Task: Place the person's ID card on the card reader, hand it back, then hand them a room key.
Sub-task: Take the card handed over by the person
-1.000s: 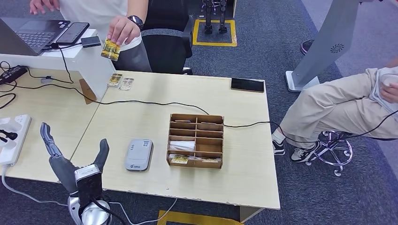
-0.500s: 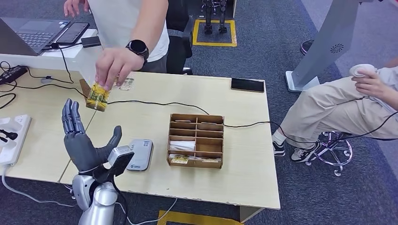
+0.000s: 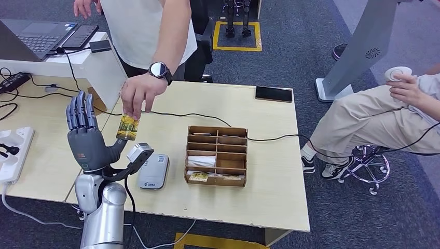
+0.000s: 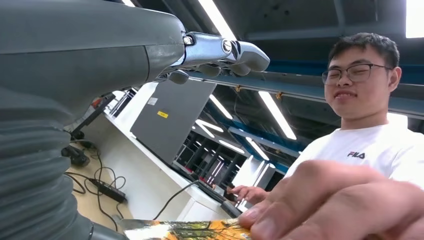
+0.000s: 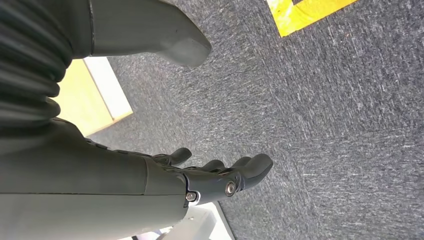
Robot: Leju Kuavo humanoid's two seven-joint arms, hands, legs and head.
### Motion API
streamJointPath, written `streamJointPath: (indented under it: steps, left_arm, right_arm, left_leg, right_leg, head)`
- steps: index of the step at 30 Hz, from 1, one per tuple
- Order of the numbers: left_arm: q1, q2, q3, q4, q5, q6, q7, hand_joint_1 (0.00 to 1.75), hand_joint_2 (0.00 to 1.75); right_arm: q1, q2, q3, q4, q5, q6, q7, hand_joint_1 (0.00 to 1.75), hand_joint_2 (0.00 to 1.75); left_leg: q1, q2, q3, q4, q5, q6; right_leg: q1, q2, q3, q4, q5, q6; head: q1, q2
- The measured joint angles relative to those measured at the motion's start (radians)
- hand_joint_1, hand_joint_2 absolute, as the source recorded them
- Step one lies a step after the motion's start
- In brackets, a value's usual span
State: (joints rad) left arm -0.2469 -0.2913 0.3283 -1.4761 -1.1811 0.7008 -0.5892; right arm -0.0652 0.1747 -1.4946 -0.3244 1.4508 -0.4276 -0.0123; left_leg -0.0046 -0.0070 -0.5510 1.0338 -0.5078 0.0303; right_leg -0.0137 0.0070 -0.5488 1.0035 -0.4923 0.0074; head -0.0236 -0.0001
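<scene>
— Now, what does my left hand (image 3: 91, 140) show from the head view?

— I see it raised over the near left part of the table (image 3: 270, 202), upright, fingers (image 3: 79, 111) straight and side by side, thumb set apart toward the card (image 3: 127, 127). It holds nothing.

— Where is the card?

— A person's hand (image 3: 137, 96), with a watch (image 3: 160, 70) at the wrist, pinches it by its top edge just beside my thumb. Whether card and thumb touch, I cannot tell. In the left wrist view the card (image 4: 185, 231) lies by the tip of my thumb, under the person's fingertips (image 4: 320, 205).

— And the reader?

— It is the grey reader (image 3: 153, 170) lying flat on the table, just beside my wrist, left of the wooden tray (image 3: 216, 155). Small cards lie in the tray's near compartments.

— My right hand?

— In the right wrist view it (image 5: 165, 180) hangs over grey carpet (image 5: 325, 110), fingers loosely extended, thumb apart, holding nothing.

— Anything else?

— A black phone (image 3: 273, 94) lies at the far table edge, a cable (image 3: 171, 114) crosses the top, and a second person sits on the right.
</scene>
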Motion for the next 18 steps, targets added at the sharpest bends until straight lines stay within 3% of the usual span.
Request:
streamJointPath:
  steps: [3,4,10,18]
  left_arm:
    - [-0.009,-0.008,0.013,0.007,0.015,0.0,-0.019,1.62,1.75]
    - [-0.01,-0.01,0.015,0.009,0.025,0.0,-0.029,1.75,1.75]
    - [-0.011,-0.013,0.026,0.01,0.091,0.0,-0.096,1.75,1.75]
    - [-0.01,-0.014,0.028,0.007,0.134,0.0,-0.108,1.75,1.75]
  right_arm:
    - [0.0,-0.006,0.004,0.008,0.007,-0.004,0.002,0.0,1.75]
    - [0.0,-0.008,0.006,0.01,0.011,-0.007,0.003,0.0,1.75]
    - [0.0,-0.02,0.015,0.016,0.016,-0.023,0.001,0.0,1.75]
    - [0.0,-0.029,0.019,0.016,0.015,-0.032,-0.012,0.0,1.75]
  left_leg:
    - [0.0,0.0,0.0,0.0,0.0,0.0]
    - [0.0,0.0,0.0,0.0,0.0,0.0]
    - [0.0,0.0,0.0,0.0,0.0,0.0]
    - [0.0,0.0,0.0,0.0,0.0,0.0]
  right_leg:
    - [0.0,0.0,0.0,0.0,0.0,0.0]
    - [0.0,0.0,0.0,0.0,0.0,0.0]
    - [0.0,0.0,-0.001,0.0,0.0,0.0]
    - [0.0,0.0,0.0,0.0,0.0,0.0]
  head:
    - [0.0,0.0]
    - [0.0,0.0]
    - [0.0,0.0]
    - [0.0,0.0]
